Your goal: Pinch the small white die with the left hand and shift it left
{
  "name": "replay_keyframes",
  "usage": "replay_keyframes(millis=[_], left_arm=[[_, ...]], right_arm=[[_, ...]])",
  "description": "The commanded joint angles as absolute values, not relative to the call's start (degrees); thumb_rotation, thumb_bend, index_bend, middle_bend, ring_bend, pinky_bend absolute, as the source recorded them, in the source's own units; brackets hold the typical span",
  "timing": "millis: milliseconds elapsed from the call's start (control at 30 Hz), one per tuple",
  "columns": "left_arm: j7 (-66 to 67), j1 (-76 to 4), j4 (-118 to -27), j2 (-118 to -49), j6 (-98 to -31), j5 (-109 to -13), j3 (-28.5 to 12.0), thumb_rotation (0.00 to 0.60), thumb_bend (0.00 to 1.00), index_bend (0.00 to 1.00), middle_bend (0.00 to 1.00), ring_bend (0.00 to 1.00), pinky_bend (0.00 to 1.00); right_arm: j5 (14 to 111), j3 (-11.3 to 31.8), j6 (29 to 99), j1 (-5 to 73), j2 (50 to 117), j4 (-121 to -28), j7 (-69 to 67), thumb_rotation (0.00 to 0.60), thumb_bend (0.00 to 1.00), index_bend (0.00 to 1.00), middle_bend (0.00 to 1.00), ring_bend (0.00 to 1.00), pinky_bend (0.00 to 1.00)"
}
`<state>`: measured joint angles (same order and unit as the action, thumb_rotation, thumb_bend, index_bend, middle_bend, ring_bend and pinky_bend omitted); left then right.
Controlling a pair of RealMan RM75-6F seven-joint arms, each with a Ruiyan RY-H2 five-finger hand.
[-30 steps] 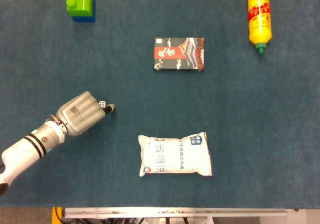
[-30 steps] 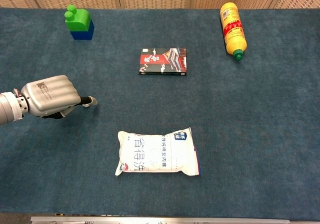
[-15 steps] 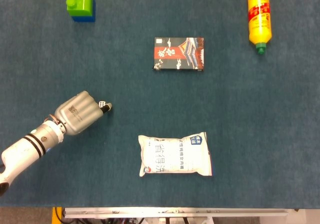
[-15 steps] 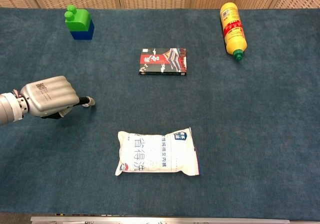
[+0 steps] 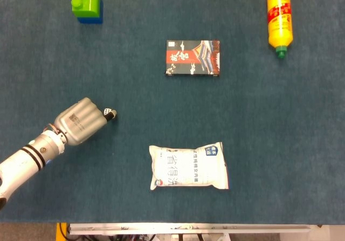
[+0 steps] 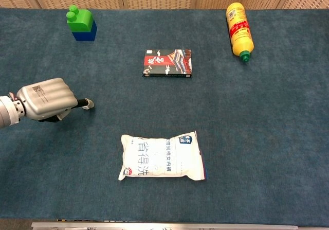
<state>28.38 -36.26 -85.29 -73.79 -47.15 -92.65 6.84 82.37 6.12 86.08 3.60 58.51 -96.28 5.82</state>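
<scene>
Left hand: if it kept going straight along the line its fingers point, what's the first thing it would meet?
The left hand, pinching the small white die, points up-right. The way looks free for a long stretch of blue cloth; the black printed box lies nearest that line, though probably just off it.

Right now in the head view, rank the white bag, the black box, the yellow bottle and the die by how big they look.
1. White bag, largest.
2. Black box.
3. Yellow bottle, cut off at the top edge, so its place against the box is unsure.
4. Die, smallest, held by the left hand.
</scene>
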Motion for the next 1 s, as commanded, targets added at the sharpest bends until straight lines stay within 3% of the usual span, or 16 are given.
replay_keyframes(millis=[33,1000], left_arm=[[27.98,-36.05,-84.98,-73.74,-47.58,-92.69,7.09,0.6,0.91,0.19,1.0,0.92,1.0],[27.03,-34.94,-85.09,-71.68,-49.62,-92.14,8.02,0.6,0.91,0.19,1.0,0.92,1.0]], right_arm=[[82.33,6.09,86.01,3.61,58.58,-96.24,5.88,0.6,0.48,0.36,0.39,0.37,0.47],[82.03,5.99,85.34,3.92,58.76,-96.22,6.37,0.6,0.47,0.36,0.39,0.37,0.47]])
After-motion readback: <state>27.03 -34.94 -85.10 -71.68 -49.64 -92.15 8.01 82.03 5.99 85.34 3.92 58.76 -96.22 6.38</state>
